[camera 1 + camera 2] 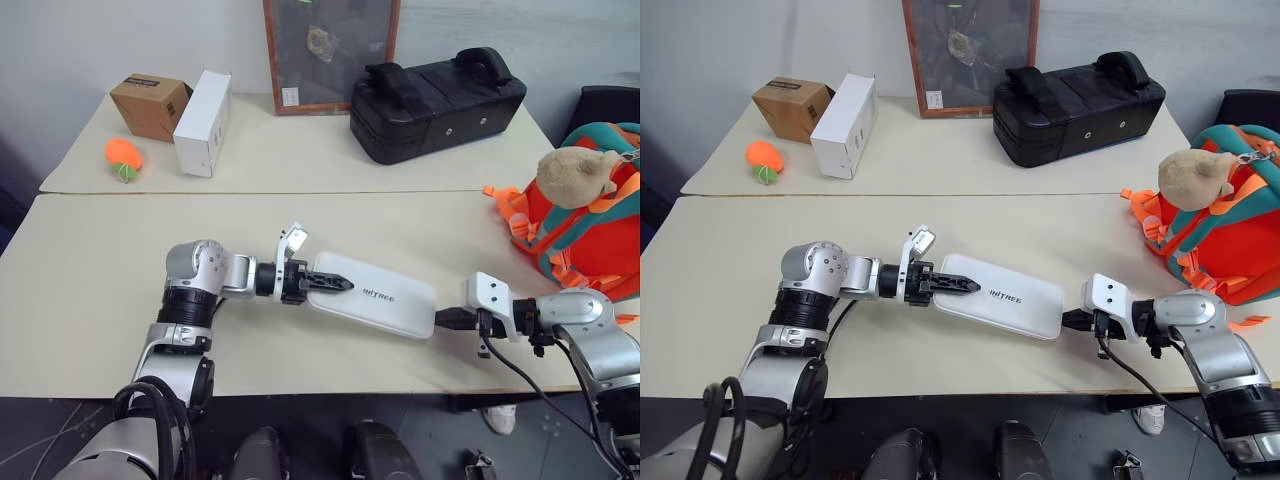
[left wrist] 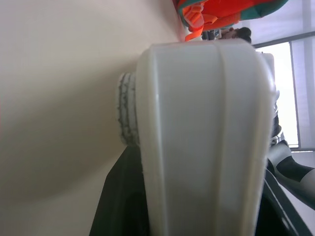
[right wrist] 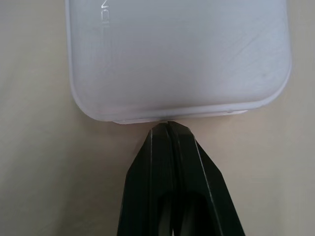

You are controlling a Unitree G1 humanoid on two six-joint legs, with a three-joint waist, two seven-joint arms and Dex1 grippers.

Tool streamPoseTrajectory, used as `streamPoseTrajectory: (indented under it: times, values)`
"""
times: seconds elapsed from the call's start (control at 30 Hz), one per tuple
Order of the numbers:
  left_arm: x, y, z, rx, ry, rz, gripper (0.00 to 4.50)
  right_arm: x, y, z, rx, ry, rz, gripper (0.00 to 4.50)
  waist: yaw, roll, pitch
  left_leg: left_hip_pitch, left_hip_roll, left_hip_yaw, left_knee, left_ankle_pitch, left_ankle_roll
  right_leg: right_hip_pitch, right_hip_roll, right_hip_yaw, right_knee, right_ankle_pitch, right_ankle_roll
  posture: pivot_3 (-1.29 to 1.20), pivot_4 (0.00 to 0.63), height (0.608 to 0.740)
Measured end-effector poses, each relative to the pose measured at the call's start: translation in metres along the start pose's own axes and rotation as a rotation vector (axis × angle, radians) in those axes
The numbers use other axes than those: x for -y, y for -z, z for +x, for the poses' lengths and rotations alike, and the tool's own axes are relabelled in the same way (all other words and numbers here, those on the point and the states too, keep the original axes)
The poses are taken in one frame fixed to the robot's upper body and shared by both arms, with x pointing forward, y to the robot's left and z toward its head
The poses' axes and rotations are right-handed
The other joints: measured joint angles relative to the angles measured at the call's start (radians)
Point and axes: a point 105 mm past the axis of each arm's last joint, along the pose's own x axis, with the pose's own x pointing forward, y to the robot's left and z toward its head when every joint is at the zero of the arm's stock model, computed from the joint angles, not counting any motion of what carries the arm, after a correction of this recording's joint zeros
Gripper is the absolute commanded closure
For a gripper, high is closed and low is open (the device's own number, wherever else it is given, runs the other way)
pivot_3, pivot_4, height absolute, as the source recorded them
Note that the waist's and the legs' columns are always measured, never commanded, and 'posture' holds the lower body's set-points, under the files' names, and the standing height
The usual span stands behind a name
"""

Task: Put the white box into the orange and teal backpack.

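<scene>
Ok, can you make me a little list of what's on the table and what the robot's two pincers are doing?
white box: lies flat on the near table, between the two pincers
left pincer: closed on the box's left end
right pincer: shut, fingertips at the box's right end, holding nothing
orange and teal backpack: at the table's right edge, tan plush toy on it, box not yet inside
far table: black hard case, white carton, brown cardboard box, orange toy
</scene>
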Motion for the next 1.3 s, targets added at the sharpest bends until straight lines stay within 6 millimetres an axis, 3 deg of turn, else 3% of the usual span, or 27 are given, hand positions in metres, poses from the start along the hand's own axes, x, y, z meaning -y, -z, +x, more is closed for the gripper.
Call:
streamPoseTrajectory:
  times: [0.07,0.17,0.33,0.43,0.57,0.67,0.83,1.07,1.27,1.3]
  values:
    - [-0.001,-0.004,-0.008,0.047,-0.004,0.009,3.26,0.008,-0.003,-0.004,0.033,0.081,0.031,4.5,-0.001,0.0,0.0,0.0,0.0,0.0,0.0,0.0,0.0,0.0,0.0,0.0,0.0,0.0,0.0,0.0,0.15,0.74]
    - [0.006,-0.016,-0.028,0.154,0.012,0.038,3.26,0.021,-0.006,-0.019,0.091,0.241,0.126,3.93,0.001,0.0,0.001,0.0,0.0,-0.001,-0.002,0.0,0.0,-0.001,0.0,0.0,-0.001,0.0,0.0,0.0,0.15,0.74]
    - [0.031,-0.031,-0.065,0.301,0.032,0.161,3.26,0.026,-0.005,-0.069,0.212,0.468,0.349,2.28,0.008,0.001,0.002,-0.001,-0.001,-0.002,-0.008,0.0,-0.001,0.0,0.0,-0.001,-0.005,0.0,0.0,0.0,0.15,0.74]
    - [0.042,-0.035,-0.087,0.407,0.021,0.199,3.26,0.021,0.014,-0.117,0.231,0.666,0.512,1.29,0.02,0.001,0.002,-0.001,-0.001,-0.002,-0.01,-0.002,-0.002,-0.001,0.0,-0.001,-0.008,0.0,0.0,0.0,0.15,0.74]
    - [0.051,-0.038,-0.109,0.509,0.004,0.238,3.26,0.017,0.026,-0.152,0.227,0.812,0.596,0.04,0.02,0.0,0.002,-0.001,-0.001,-0.001,-0.009,-0.002,-0.002,0.0,0.001,0.0,-0.009,0.0,0.0,0.0,0.15,0.74]
    - [0.056,-0.043,-0.12,0.595,-0.012,0.255,3.26,0.019,0.033,-0.163,0.225,0.873,0.629,0.04,0.015,0.0,0.002,-0.001,-0.001,0.0,-0.009,0.0,-0.001,0.0,0.001,0.0,-0.009,0.0,0.001,0.0,0.15,0.74]
    - [0.068,-0.05,-0.122,0.672,-0.008,0.291,3.26,0.058,0.037,-0.164,0.288,0.988,0.644,0.04,-0.005,-0.002,0.007,0.001,-0.002,0.002,-0.009,0.002,-0.001,0.0,0.001,0.002,-0.008,0.004,0.002,0.0,0.15,0.74]
    - [0.074,-0.056,-0.116,0.679,-0.03,0.302,3.26,0.121,0.017,-0.123,0.449,0.995,0.693,0.04,-0.013,-0.003,0.012,0.0,-0.001,0.002,-0.01,0.007,-0.004,-0.003,0.003,0.003,-0.005,0.005,0.002,0.0,0.15,0.74]
    - [0.08,-0.061,-0.117,0.689,-0.039,0.328,3.26,0.146,-0.005,-0.086,0.523,0.959,0.691,0.04,-0.015,-0.003,0.012,-0.005,0.0,0.005,-0.011,0.007,-0.005,-0.01,0.003,0.005,-0.005,0.005,0.002,0.0,0.15,0.74]
    - [0.08,-0.061,-0.117,0.688,-0.041,0.328,3.26,0.149,-0.008,-0.082,0.527,0.953,0.682,0.4,-0.015,-0.003,0.012,-0.006,-0.001,0.006,-0.011,0.007,-0.005,-0.012,0.003,0.006,-0.004,0.005,0.002,0.0,0.15,0.74]
